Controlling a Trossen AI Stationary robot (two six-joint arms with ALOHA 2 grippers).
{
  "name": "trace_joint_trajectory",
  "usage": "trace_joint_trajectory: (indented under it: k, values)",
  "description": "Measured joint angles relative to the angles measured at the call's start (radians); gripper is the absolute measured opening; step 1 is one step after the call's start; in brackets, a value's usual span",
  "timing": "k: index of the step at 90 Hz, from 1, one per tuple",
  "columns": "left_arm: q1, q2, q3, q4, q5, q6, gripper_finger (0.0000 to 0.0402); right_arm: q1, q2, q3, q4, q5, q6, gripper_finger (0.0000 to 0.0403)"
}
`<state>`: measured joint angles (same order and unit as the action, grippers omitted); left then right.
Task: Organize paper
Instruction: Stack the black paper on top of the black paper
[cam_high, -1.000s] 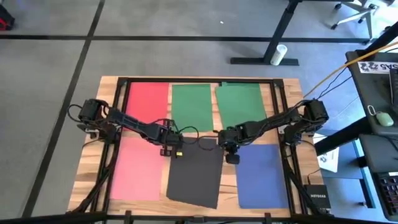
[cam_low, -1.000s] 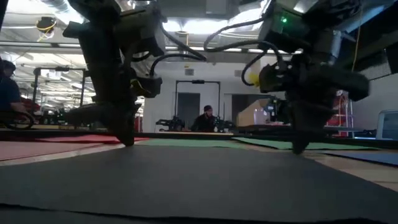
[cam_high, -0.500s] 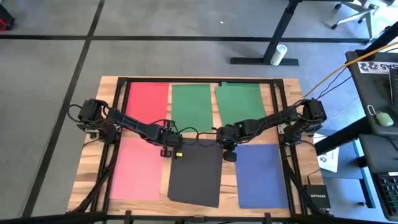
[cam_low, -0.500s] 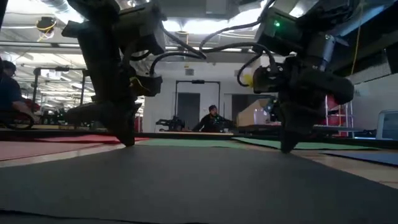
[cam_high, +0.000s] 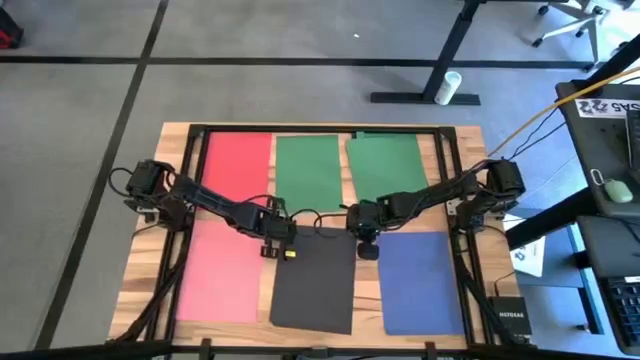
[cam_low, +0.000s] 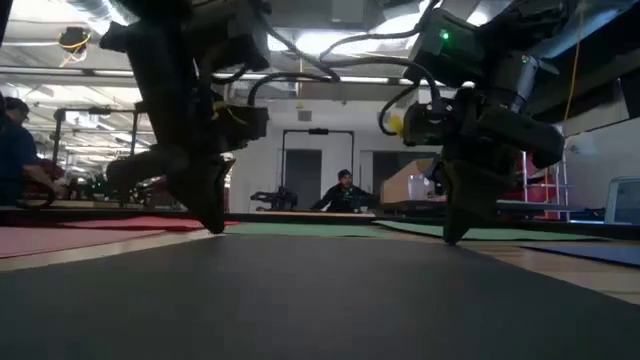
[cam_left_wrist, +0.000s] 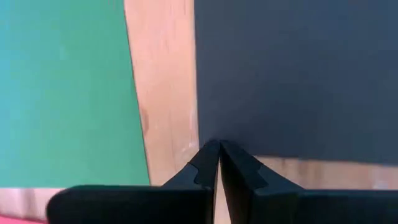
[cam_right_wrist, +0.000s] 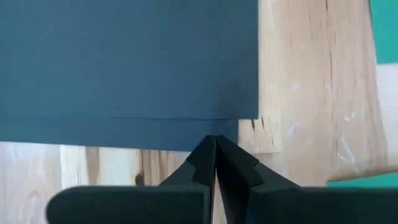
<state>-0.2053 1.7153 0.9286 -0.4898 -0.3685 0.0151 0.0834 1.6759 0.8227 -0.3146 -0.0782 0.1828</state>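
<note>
From above, you have seven sheets on the bench: one red, two green, one pink, two dark grey sheets slightly offset in a stack, one blue. The grey sheets' long axis runs from the tools towards the bench's near edge.

Level with the bench, the left tool and right tool each touch down on the grey sheets' far edge.

Your left wrist camera shows fingers closed at one far corner.

Your right wrist camera shows fingers closed on the edge near the other corner.

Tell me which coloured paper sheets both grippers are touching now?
The dark grey rectangular paper sheets, middle of the near row: the left gripper and right gripper press their two far corners. The other sheets lie untouched.
</note>
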Motion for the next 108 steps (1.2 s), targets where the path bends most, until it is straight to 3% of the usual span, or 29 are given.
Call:
trace_joint_trajectory:
  k: [41, 53, 66, 108]
  values:
    - [-0.074, -0.002, 0.066, -0.239, -0.01, -0.064, 0.0, 0.002, -0.012, 0.002, -0.083, -0.017, 0.021, 0.0]
    - [-0.097, -0.002, 0.066, -0.239, 0.038, -0.1, 0.0, 0.002, -0.017, 0.007, -0.096, -0.028, 0.022, 0.0]
    - [-0.112, -0.001, 0.066, -0.222, 0.05, -0.126, 0.0, 0.009, -0.017, 0.01, -0.094, -0.129, 0.037, 0.0]
    - [-0.141, 0.0, 0.063, -0.187, 0.146, -0.196, 0.0, 0.087, 0.026, 0.011, 0.003, -0.141, 0.075, 0.0]
